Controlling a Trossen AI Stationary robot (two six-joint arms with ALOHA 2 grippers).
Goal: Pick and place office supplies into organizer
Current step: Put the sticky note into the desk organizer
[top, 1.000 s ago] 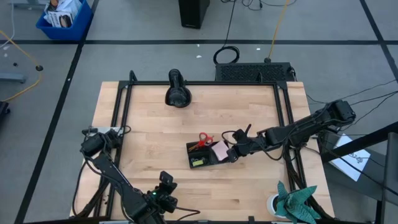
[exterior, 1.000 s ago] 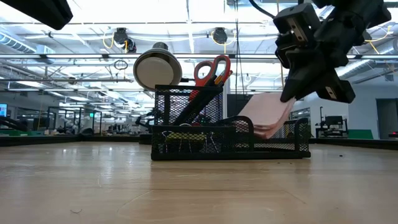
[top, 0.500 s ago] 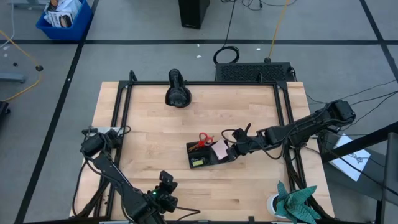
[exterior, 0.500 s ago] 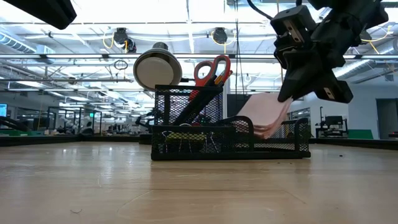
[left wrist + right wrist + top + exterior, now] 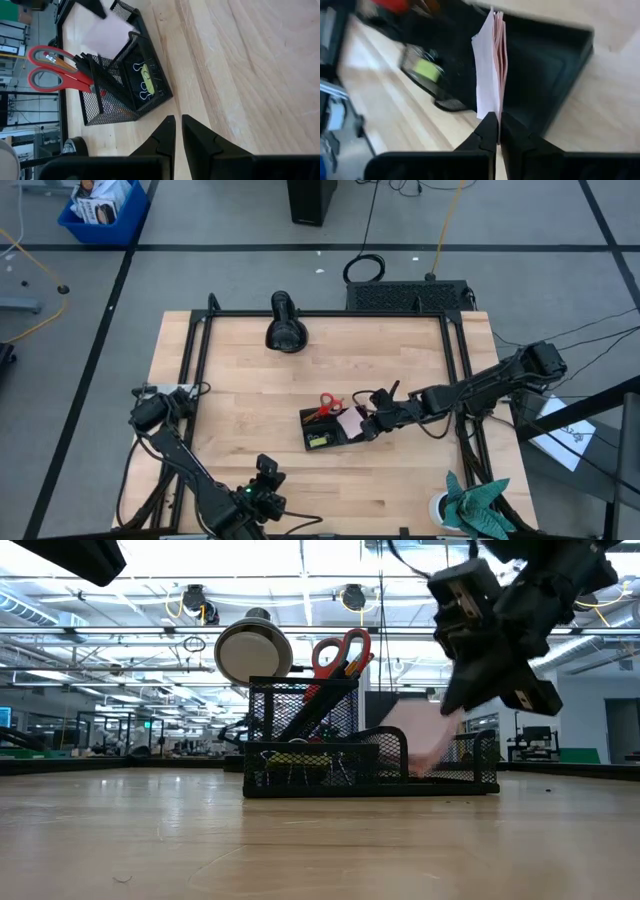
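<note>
The pink sticky-note pad [image 5: 491,65] blurs, half sunk in the organizer [image 5: 318,429]; the right tool [image 5: 498,128] pinches its edge tight.

We see the black mesh organizer [image 5: 326,432] around the worktop's middle — red-handled scissors [image 5: 324,407] upright in its tall cup, binder clips [image 5: 144,86] and a yellow-green piece [image 5: 147,79] in a low compartment, pink sticky-note pad [image 5: 491,70] tilted over its open tray.

organizer [image 5: 326,432] on wooden table [image 5: 240,410]
</note>
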